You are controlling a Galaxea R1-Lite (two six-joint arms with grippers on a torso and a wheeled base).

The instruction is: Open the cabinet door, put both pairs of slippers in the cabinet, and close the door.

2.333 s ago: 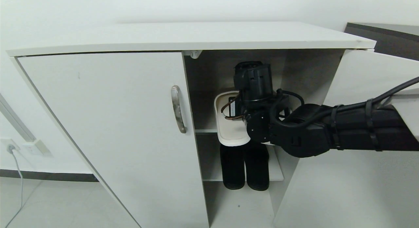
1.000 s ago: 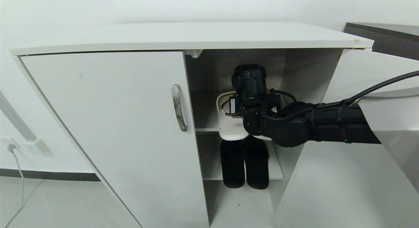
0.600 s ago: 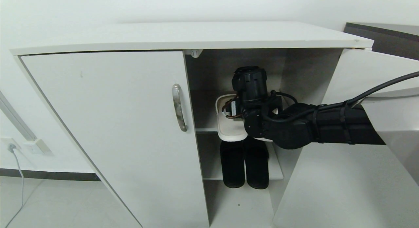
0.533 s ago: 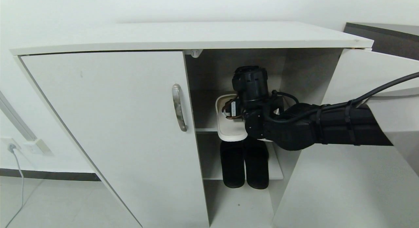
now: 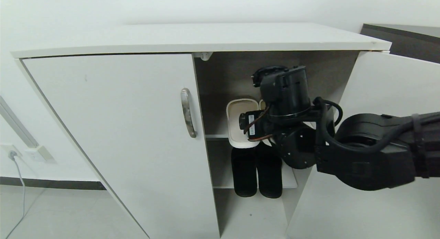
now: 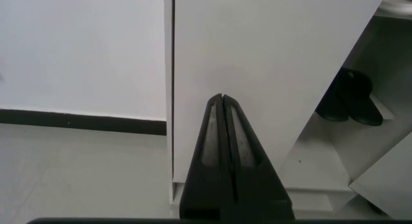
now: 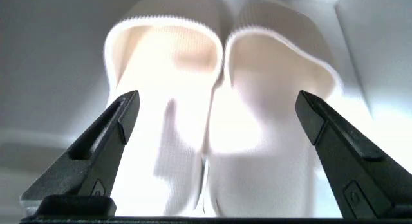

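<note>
In the right wrist view the right gripper [image 7: 217,100] gapes wide either side of the cream foam slippers [image 7: 168,69]. The head view adds matte black slippers [image 5: 256,173] on the lower shelf [image 5: 289,180]. The left gripper [image 6: 222,103] is pinched closed.

Upper-shelf slippers [image 5: 235,119] sit directly above lower-shelf slippers [image 5: 244,173].

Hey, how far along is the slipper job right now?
Done: the cabinet door is open, black slippers lie on the lower shelf, white slippers on the upper shelf. In hand: the right gripper is open in front of the white pair, holding nothing. Left: close the door.
</note>
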